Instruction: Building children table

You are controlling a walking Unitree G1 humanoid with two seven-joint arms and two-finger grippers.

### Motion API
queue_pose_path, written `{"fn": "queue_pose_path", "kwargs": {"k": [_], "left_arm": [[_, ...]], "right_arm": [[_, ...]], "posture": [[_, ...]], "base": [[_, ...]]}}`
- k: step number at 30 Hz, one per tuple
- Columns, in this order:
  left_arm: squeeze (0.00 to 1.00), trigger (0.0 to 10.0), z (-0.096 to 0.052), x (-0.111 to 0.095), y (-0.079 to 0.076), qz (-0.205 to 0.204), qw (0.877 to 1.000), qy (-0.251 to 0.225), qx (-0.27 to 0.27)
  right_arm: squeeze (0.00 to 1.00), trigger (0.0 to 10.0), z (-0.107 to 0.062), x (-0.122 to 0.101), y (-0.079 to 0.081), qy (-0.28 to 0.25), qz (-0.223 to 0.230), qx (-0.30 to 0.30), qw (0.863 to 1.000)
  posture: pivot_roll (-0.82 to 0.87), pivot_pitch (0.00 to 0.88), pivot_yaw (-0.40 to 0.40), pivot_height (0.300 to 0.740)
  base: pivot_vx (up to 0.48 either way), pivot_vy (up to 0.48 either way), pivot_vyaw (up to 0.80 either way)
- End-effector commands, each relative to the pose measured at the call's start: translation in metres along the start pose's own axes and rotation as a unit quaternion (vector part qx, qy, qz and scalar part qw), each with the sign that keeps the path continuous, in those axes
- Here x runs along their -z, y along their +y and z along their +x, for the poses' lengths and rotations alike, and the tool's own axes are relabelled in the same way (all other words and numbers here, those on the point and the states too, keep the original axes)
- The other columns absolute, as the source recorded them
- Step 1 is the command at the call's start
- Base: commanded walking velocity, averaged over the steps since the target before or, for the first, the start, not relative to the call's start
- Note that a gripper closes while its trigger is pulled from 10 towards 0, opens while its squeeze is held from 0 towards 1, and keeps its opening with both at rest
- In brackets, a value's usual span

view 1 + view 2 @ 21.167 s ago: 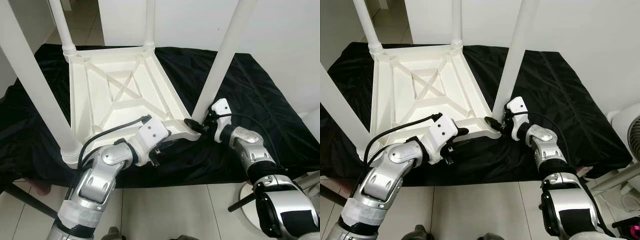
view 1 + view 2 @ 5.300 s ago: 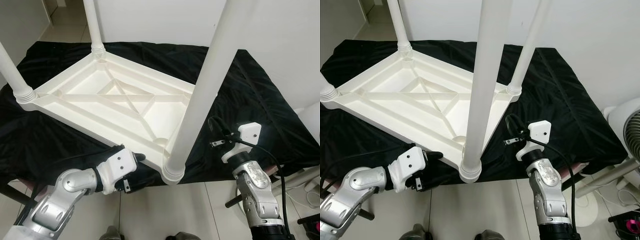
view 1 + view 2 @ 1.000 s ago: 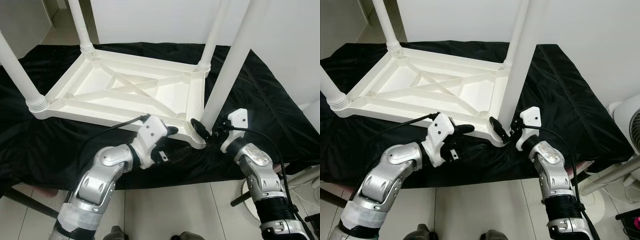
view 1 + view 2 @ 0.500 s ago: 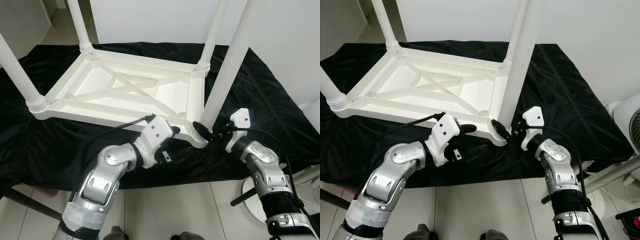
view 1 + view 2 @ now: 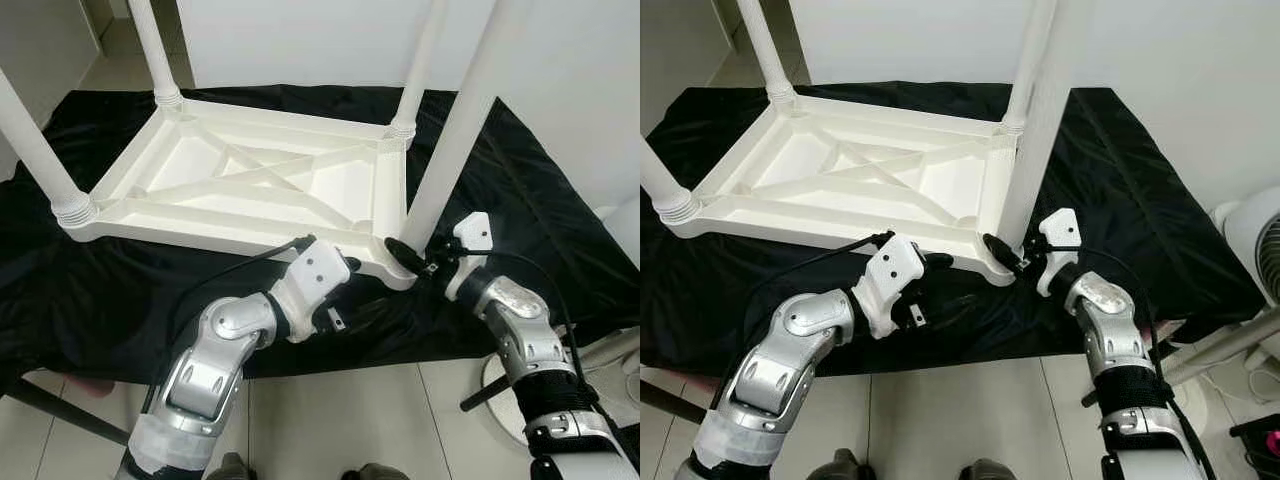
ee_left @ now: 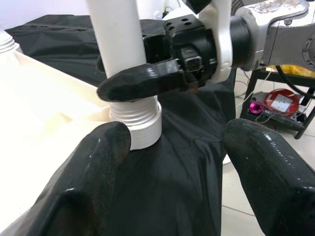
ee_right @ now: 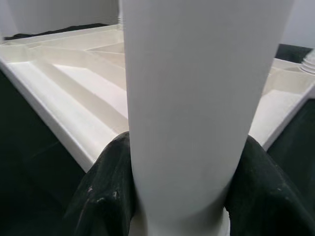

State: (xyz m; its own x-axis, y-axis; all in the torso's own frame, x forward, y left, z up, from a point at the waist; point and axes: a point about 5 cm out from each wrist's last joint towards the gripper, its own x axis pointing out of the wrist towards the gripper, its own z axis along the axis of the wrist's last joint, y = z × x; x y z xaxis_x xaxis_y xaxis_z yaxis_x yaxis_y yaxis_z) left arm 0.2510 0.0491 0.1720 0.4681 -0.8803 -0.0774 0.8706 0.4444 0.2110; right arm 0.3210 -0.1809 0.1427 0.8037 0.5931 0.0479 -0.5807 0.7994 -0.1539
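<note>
The white children's table [image 5: 250, 180] lies upside down on a black cloth, with its legs pointing up. My right gripper [image 5: 412, 258] is at the base of the near right leg [image 5: 450, 150]. In the right wrist view its two fingers [image 7: 106, 187] press against both sides of that leg [image 7: 197, 98], so it is shut on it. My left gripper [image 5: 938, 282] sits at the table's near rim, just left of the same corner. In the left wrist view its fingers [image 6: 98, 162] stand wide apart, open, facing the leg's ribbed collar [image 6: 135, 125].
Three other legs stand at the near left [image 5: 35, 150], far left [image 5: 150, 50] and far right [image 5: 420, 60] corners. The black cloth [image 5: 110, 300] drapes over the support's front edge, above tiled floor. A white fan [image 5: 1255, 250] stands at the right. A white wall rises behind.
My left gripper has drawn in a little toward the table's near corner. My right gripper has stayed at the leg's base, its wrist shifting slightly closer.
</note>
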Motion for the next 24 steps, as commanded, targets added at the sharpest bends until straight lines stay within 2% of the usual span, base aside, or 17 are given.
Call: {"fn": "queue_pose_path", "kwargs": {"k": [1, 2, 4, 5, 7, 11, 14, 18, 20, 21, 24], "left_arm": [[0.00, 10.0, -0.002, 0.003, 0.007, -0.001, 0.995, 0.009, -0.102], [0.00, 10.0, -0.002, 0.003, 0.007, -0.001, 0.995, 0.009, -0.102], [0.00, 10.0, -0.001, 0.006, 0.007, -0.004, 0.994, 0.016, -0.109], [0.00, 10.0, -0.001, 0.006, 0.007, -0.004, 0.994, 0.016, -0.109], [0.00, 10.0, -0.001, 0.007, 0.008, -0.002, 0.993, 0.020, -0.114], [0.00, 10.0, 0.001, 0.010, 0.011, -0.002, 0.991, 0.033, -0.129], [0.00, 10.0, 0.001, 0.011, 0.012, -0.002, 0.991, 0.035, -0.131], [0.00, 10.0, 0.001, 0.017, 0.022, 0.004, 0.984, 0.051, -0.169], [0.00, 10.0, 0.001, 0.017, 0.022, 0.004, 0.984, 0.051, -0.169], [0.00, 10.0, 0.003, 0.016, 0.023, 0.005, 0.983, 0.048, -0.174], [0.00, 10.0, 0.004, 0.015, 0.022, 0.004, 0.983, 0.047, -0.177]], "right_arm": [[0.00, 10.0, 0.000, 0.009, 0.004, 0.025, 0.017, 0.045, 0.999], [0.00, 10.0, 0.000, 0.009, 0.004, 0.025, 0.017, 0.045, 0.999], [0.00, 10.0, 0.004, 0.009, 0.007, 0.030, 0.021, 0.113, 0.993], [0.00, 10.0, 0.004, 0.009, 0.007, 0.030, 0.021, 0.113, 0.993], [0.00, 10.0, 0.006, 0.009, 0.011, 0.030, 0.019, 0.159, 0.987], [0.00, 10.0, 0.011, 0.012, 0.037, 0.027, 0.051, 0.255, 0.965], [0.00, 10.0, 0.011, 0.012, 0.038, 0.028, 0.053, 0.260, 0.964], [0.00, 10.0, 0.018, 0.006, 0.059, 0.017, 0.084, 0.340, 0.937], [0.00, 10.0, 0.018, 0.006, 0.059, 0.017, 0.084, 0.340, 0.937], [0.00, 10.0, 0.025, -0.001, 0.066, 0.008, 0.096, 0.341, 0.935], [0.00, 10.0, 0.026, -0.006, 0.067, 0.004, 0.090, 0.339, 0.936]], "posture": [[-0.09, 0.055, -0.006, 0.740], [-0.09, 0.055, -0.006, 0.740], [-0.09, 0.054, -0.006, 0.740], [-0.09, 0.054, -0.006, 0.740], [-0.09, 0.055, -0.006, 0.740], [-0.09, 0.064, -0.006, 0.740], [-0.09, 0.064, -0.006, 0.740], [-0.09, 0.065, -0.006, 0.740], [-0.09, 0.065, -0.006, 0.740], [-0.09, 0.064, -0.006, 0.740], [-0.09, 0.066, -0.005, 0.740]], "base": [[0.000, 0.000, 0.00], [0.000, 0.000, 0.00], [0.000, 0.000, 0.00], [0.000, 0.000, 0.00], [0.000, 0.000, 0.00], [0.000, 0.000, 0.00], [0.000, 0.000, 0.00], [0.000, 0.000, 0.00], [0.000, 0.000, 0.00], [0.000, 0.000, 0.00], [0.000, 0.000, 0.00]]}}
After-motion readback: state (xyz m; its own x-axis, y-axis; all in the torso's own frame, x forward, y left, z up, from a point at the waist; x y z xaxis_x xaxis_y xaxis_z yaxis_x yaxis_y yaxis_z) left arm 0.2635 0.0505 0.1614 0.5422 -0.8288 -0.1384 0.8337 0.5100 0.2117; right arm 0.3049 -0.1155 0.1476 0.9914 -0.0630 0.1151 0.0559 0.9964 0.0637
